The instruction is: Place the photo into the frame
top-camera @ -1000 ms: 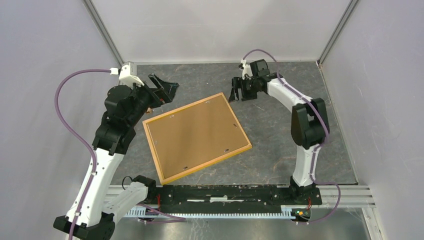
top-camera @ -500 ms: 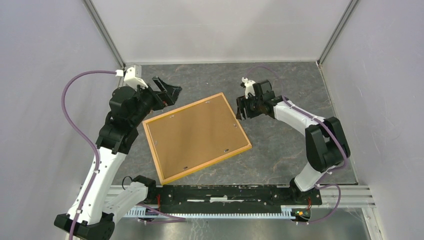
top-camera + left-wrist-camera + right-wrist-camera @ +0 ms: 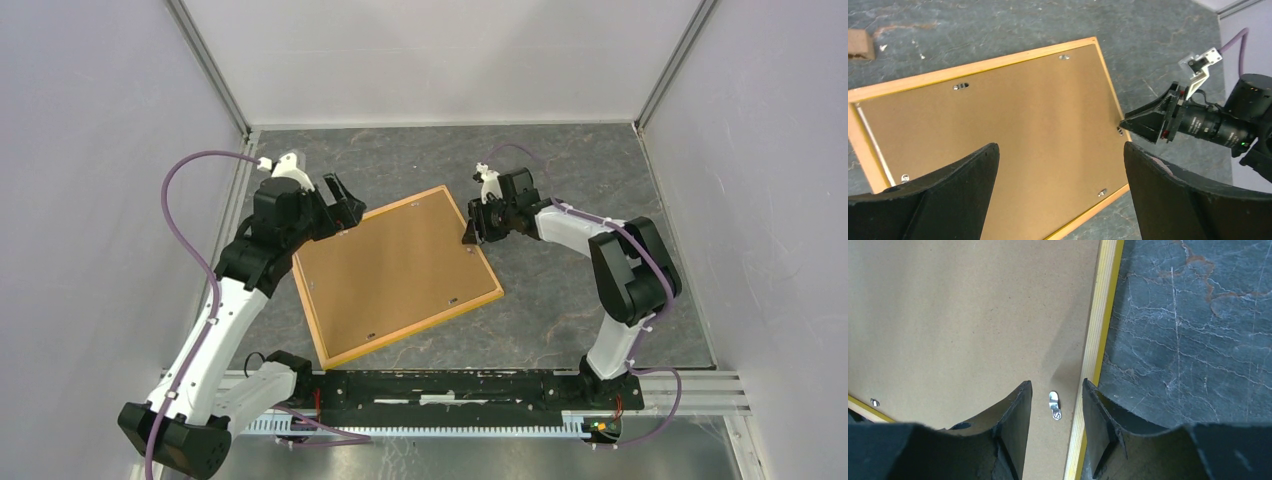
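We look down on a grey counter [image 3: 560, 170] where the frame [image 3: 415, 328] lies face down at centre, turned askew, a brown board [image 3: 390, 265] filling its back. Over the frame's upper left corner the left pincer [image 3: 340, 205] hangs spread wide. At the frame's right rim, just right of centre, the right pincer [image 3: 1055, 385] stands narrowly apart, its tips either side of a small metal tab [image 3: 1054, 405] without pinching it.
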Robot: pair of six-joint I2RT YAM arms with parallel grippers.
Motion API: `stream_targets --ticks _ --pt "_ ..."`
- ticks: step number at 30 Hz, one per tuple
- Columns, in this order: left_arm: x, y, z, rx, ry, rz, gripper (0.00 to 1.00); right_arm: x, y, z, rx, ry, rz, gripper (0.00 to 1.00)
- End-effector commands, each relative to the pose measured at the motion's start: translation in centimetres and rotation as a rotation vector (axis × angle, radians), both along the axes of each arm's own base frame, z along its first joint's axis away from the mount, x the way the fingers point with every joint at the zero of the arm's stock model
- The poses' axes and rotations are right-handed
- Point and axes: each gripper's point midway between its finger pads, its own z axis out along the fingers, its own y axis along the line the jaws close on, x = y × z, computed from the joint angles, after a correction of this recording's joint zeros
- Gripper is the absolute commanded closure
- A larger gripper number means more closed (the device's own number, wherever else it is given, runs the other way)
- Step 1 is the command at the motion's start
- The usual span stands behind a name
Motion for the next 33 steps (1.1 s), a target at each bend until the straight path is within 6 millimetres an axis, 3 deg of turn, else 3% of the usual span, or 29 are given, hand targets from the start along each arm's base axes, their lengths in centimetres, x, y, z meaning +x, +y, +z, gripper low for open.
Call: stream_targets --ticks 1,13,20,27,33 --pt "-0.5 1.2 0.1 0.042 -0.023 0.034 0.00 0.9 0.6 0.3 0.029 -0.026 0.014 0.52" --pt "-0.7 1.5 -0.8 0.066 -0.001 0.037 0.00 -0.7 1.5 -1.8 0.086 0.057 0.034 0.63" --pt "-0.8 1.3 -1.1 0.063 0.009 0.030 0.00 -1.8 3.4 -0.6 0.206 0.111 0.100 0.55" --pt "-0.9 1.3 -0.7 0.058 -0.003 0.029 0.00 0.8 0.2 0.9 -0.051 -0.024 0.034 0.46" --pt "-0.9 0.1 -1.2 0.046 0.024 -0.039 0.00 -0.6 -0.8 -0.7 -0.212 -0.031 0.044 0.38"
